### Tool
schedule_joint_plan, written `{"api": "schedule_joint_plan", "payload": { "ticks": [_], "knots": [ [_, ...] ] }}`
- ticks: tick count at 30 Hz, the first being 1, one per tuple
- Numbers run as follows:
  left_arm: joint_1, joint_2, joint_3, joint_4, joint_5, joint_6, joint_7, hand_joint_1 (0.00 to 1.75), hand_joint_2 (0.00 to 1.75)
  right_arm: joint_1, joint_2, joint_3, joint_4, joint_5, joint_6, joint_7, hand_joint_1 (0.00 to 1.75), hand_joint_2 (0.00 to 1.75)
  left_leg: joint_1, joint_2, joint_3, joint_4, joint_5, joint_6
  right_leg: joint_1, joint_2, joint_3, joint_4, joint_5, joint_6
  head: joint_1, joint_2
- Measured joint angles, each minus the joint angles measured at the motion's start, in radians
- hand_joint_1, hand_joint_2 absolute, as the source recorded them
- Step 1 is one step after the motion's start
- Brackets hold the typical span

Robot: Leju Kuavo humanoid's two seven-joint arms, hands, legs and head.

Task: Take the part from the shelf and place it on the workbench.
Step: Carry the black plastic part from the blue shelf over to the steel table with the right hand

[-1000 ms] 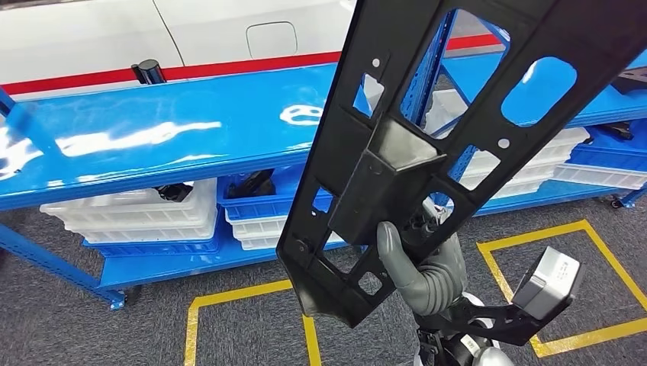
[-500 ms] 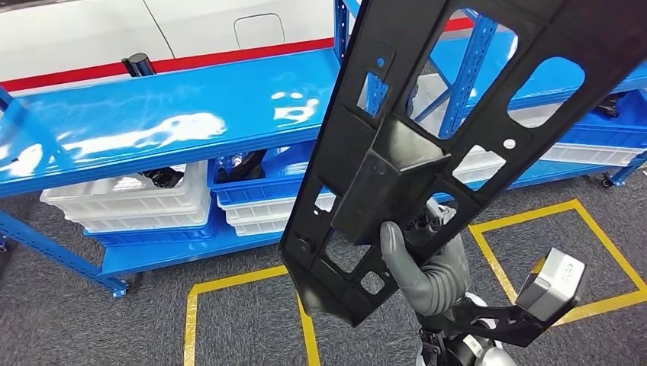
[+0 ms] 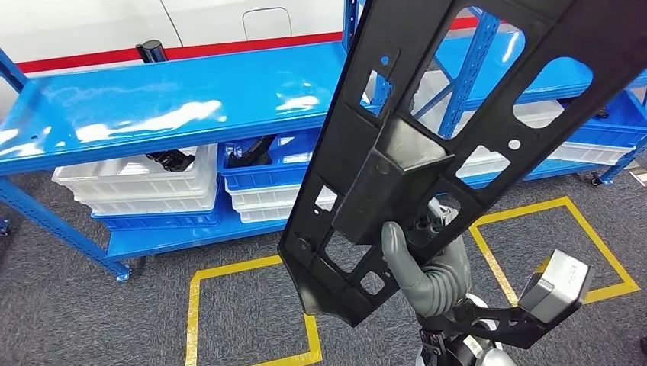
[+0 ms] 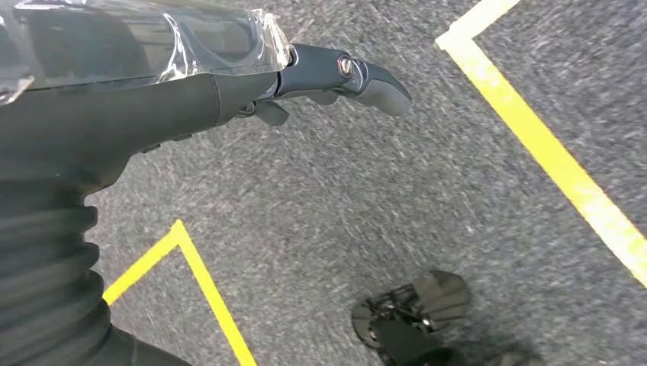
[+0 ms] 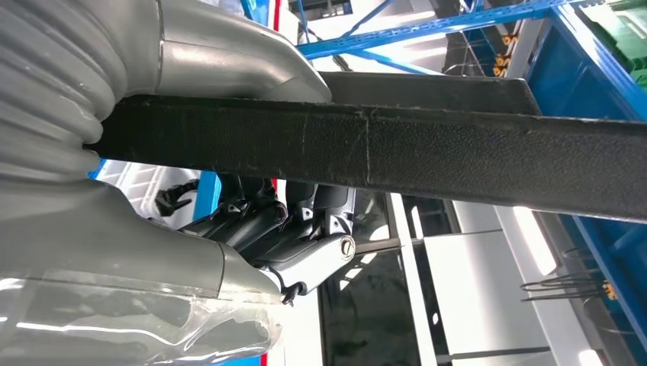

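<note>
The right hand (image 3: 427,274) is clamped on the part (image 3: 427,152), thumb across its face and dark fingers (image 5: 267,221) behind; the part stands raised, in front of the blue shelf (image 3: 175,107); it looks stiff, light, matte moulded plastic, long and pierced with cut-outs, likely to swing from a low grip; the left hand (image 4: 336,76) hangs empty, fingers extended, over grey carpet (image 4: 427,191).

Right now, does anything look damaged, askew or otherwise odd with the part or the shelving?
Nothing stands out. The right hand grips the long black part near its lower end, so it rises tilted across the view. No breaks show. White bins sit stacked under the blue shelf.
</note>
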Motion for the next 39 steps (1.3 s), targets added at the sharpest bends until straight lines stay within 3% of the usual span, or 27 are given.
{"api": "schedule_joint_plan", "payload": {
  "ticks": [1, 2, 3, 5, 7, 8, 11, 13, 15, 17, 18, 19, 21, 23, 25, 27, 28, 30, 31, 32, 33, 34, 36, 37, 39],
  "knots": [
    [0.001, 0.0, 0.0, 0.0, 0.0, 0.0, 0.001, 0.0, 1.75, 0.001, 0.0, 0.0, 0.0, 0.002, -0.001, 0.002, 1.75, 1.75, -0.001, -0.001, -0.006, 0.001, 0.003, 0.0, 0.0, 0.0, -0.019, 0.056, -0.022, 0.002, 0.0, 0.0],
    [0.002, 0.0, 0.0, 0.0, 0.0, 0.0, 0.002, 0.0, 1.75, 0.002, 0.0, 0.0, 0.0, 0.006, -0.004, 0.006, 1.75, 1.75, -0.001, -0.003, -0.012, 0.004, 0.006, -0.002, 0.0, 0.0, -0.021, 0.076, -0.025, 0.003, 0.0, 0.0],
    [0.003, 0.0, 0.0, 0.0, 0.0, 0.0, 0.002, 0.0, 1.75, 0.002, -0.001, 0.0, 0.0, 0.012, -0.006, 0.01, 1.75, 1.75, -0.001, -0.008, -0.015, 0.006, 0.008, -0.003, 0.0, 0.001, 0.002, 0.05, -0.009, 0.003, 0.0, 0.0],
    [0.002, -0.001, 0.0, 0.0, 0.001, 0.0, 0.002, 0.0, 1.75, 0.001, -0.001, 0.0, 0.0, 0.023, -0.009, 0.016, 1.75, 1.75, -0.001, -0.018, -0.018, 0.012, 0.009, -0.006, -0.001, 0.016, 0.094, -0.096, 0.05, -0.003, 0.0, 0.0],
    [-0.001, -0.003, 0.0, 0.0, 0.002, 0.0, 0.002, 0.0, 1.75, 0.001, -0.001, 0.0, -0.001, 0.029, -0.01, 0.018, 1.75, 1.75, -0.003, -0.03, -0.029, 0.022, 0.009, -0.011, -0.002, 0.037, 0.16, -0.217, 0.081, -0.01, 0.0, 0.0],
    [-0.002, -0.004, 0.0, 0.0, 0.001, 0.0, 0.003, 0.0, 1.75, 0.001, -0.001, 0.0, -0.001, 0.03, -0.01, 0.019, 1.75, 1.75, -0.003, -0.035, -0.036, 0.027, 0.01, -0.015, -0.001, 0.044, 0.168, -0.238, 0.081, -0.013, 0.0, 0.0],
    [0.001, -0.004, -0.001, 0.0, 0.0, 0.0, 0.003, 0.0, 1.75, -0.001, -0.001, 0.001, -0.004, 0.032, -0.01, 0.02, 1.75, 1.75, -0.001, -0.045, -0.056, 0.042, 0.006, -0.029, -0.002, 0.026, 0.161, -0.242, 0.085, -0.025, 0.0, 0.0],
    [0.0, -0.004, -0.001, 0.0, 0.0, 0.0, 0.004, 0.0, 1.75, -0.003, -0.001, 0.002, -0.005, 0.033, -0.009, 0.021, 1.75, 1.75, 0.001, -0.038, -0.094, 0.119, -0.039, -0.041, -0.006, 0.008, 0.16, -0.246, 0.088, -0.034, -0.002, 0.0],
    [0.0, -0.004, -0.002, 0.0, 0.0, 0.0, 0.004, 0.0, 1.75, -0.003, -0.002, 0.003, -0.005, 0.033, -0.009, 0.022, 1.75, 1.75, 0.006, -0.032, -0.165, 0.267, -0.105, -0.052, -0.005, -0.01, 0.158, -0.245, 0.088, -0.037, -0.005, 0.0],
    [0.003, -0.005, -0.002, 0.0, 0.0, 0.0, 0.006, 0.0, 1.75, -0.002, -0.002, 0.004, -0.005, 0.033, -0.009, 0.025, 1.75, 1.75, 0.011, -0.03, -0.212, 0.359, -0.126, -0.059, -0.004, -0.028, 0.156, -0.245, 0.088, -0.037, -0.005, 0.0],
    [0.004, -0.006, -0.003, 0.0, 0.0, 0.0, 0.006, 0.0, 1.75, -0.002, -0.002, 0.004, -0.005, 0.033, -0.009, 0.026, 1.75, 1.75, 0.013, -0.027, -0.207, 0.344, -0.107, -0.062, -0.004, -0.036, 0.157, -0.245, 0.088, -0.037, -0.005, 0.0],
    [0.005, -0.006, -0.003, 0.0, -0.001, 0.0, 0.006, 0.0, 1.75, -0.003, -0.002, 0.004, -0.005, 0.033, -0.009, 0.027, 1.75, 1.75, 0.015, -0.02, -0.181, 0.287, -0.073, -0.063, -0.004, -0.045, 0.158, -0.245, 0.088, -0.037, -0.005, 0.0],
    [0.003, -0.006, -0.003, 0.0, -0.001, 0.0, 0.006, 0.0, 1.75, -0.004, -0.002, 0.005, -0.005, 0.033, -0.009, 0.027, 1.75, 1.75, 0.011, 0.022, -0.106, 0.129, -0.004, -0.059, -0.001, -0.06, 0.161, -0.244, 0.086, -0.033, -0.005, 0.0],
    [0.0, -0.006, -0.004, 0.0, -0.001, 0.0, 0.006, 0.0, 1.75, -0.005, -0.002, 0.005, -0.005, 0.033, -0.009, 0.028, 1.75, 1.75, 0.004, 0.051, -0.072, 0.046, 0.023, -0.048, 0.004, -0.075, 0.161, -0.243, 0.083, -0.026, -0.004, 0.0],
    [0.0, -0.006, -0.004, 0.0, -0.001, 0.0, 0.008, 0.0, 1.75, -0.006, -0.002, 0.005, -0.005, 0.033, -0.009, 0.028, 1.75, 1.75, 0.0, 0.038, -0.077, 0.04, 0.025, -0.036, 0.005, -0.09, 0.161, -0.243, 0.08, -0.017, -0.002, 0.0],
    [0.002, -0.006, -0.004, 0.0, -0.001, 0.0, 0.01, 0.0, 1.75, -0.007, -0.002, 0.005, -0.006, 0.034, -0.009, 0.029, 1.75, 1.75, 0.003, 0.018, -0.078, 0.037, 0.032, -0.022, 0.001, -0.074, 0.153, -0.217, 0.059, -0.007, -0.001, 0.0],
    [0.001, -0.007, -0.004, 0.0, -0.001, 0.0, 0.011, 0.0, 1.75, -0.008, -0.002, 0.005, -0.007, 0.034, -0.008, 0.03, 1.75, 1.75, 0.005, 0.008, -0.077, 0.036, 0.035, -0.016, 0.0, -0.056, 0.137, -0.175, 0.031, -0.003, -0.001, 0.0],
    [-0.001, -0.007, -0.004, 0.0, -0.001, 0.0, 0.013, 0.0, 1.75, -0.007, -0.004, 0.005, -0.008, 0.035, -0.008, 0.031, 1.75, 1.75, 0.005, -0.012, -0.078, 0.036, 0.038, -0.009, -0.002, -0.022, 0.072, -0.031, -0.042, -0.001, 0.001, 0.0],
    [-0.002, -0.006, -0.004, 0.0, -0.001, 0.0, 0.014, 0.0, 1.75, -0.006, -0.004, 0.006, -0.008, 0.035, -0.008, 0.031, 1.75, 1.75, 0.005, -0.024, -0.078, 0.036, 0.039, -0.008, -0.002, -0.016, 0.039, 0.041, -0.068, 0.0, 0.001, 0.0],
    [-0.001, -0.006, -0.004, 0.0, -0.001, 0.0, 0.016, 0.0, 1.75, -0.005, -0.005, 0.006, -0.008, 0.035, -0.008, 0.031, 1.75, 1.75, 0.005, -0.037, -0.078, 0.037, 0.039, -0.008, -0.003, -0.015, 0.016, 0.084, -0.076, 0.001, 0.001, 0.0],
    [0.0, -0.007, -0.004, 0.0, -0.001, 0.0, 0.019, 0.0, 1.75, -0.004, -0.006, 0.006, -0.008, 0.035, -0.008, 0.031, 1.75, 1.75, 0.005, -0.05, -0.078, 0.037, 0.039, -0.008, -0.003, -0.014, 0.014, 0.084, -0.063, 0.001, 0.001, 0.0],
    [0.0, -0.007, -0.005, 0.0, -0.001, 0.0, 0.022, 0.0, 1.75, -0.004, -0.006, 0.006, -0.008, 0.035, -0.008, 0.031, 1.75, 1.75, 0.006, -0.063, -0.077, 0.038, 0.039, -0.008, -0.005, -0.011, 0.033, 0.041, -0.032, 0.001, 0.001, 0.0],
    [-0.001, -0.007, -0.006, 0.0, -0.001, 0.0, 0.025, 0.0, 1.75, -0.005, -0.006, 0.007, -0.009, 0.035, -0.007, 0.031, 1.75, 1.75, 0.007, -0.09, -0.078, 0.045, 0.036, -0.013, -0.011, 0.027, 0.102, -0.112, 0.044, 0.001, 0.002, 0.0],
    [-0.002, -0.007, -0.006, 0.0, -0.001, 0.0, 0.027, 0.0, 1.75, -0.005, -0.006, 0.007, -0.01, 0.035, -0.006, 0.031, 1.75, 1.75, 0.007, -0.102, -0.082, 0.05, 0.035, -0.017, -0.015, 0.049, 0.128, -0.171, 0.066, 0.0, 0.002, 0.0],
    [-0.003, -0.007, -0.006, 0.0, -0.001, 0.0, 0.029, 0.0, 1.75, -0.006, -0.007, 0.008, -0.012, 0.035, -0.005, 0.032, 1.75, 1.75, 0.007, -0.123, -0.095, 0.057, 0.036, -0.028, -0.016, 0.072, 0.143, -0.216, 0.075, -0.003, 0.001, 0.0]
  ]
}}
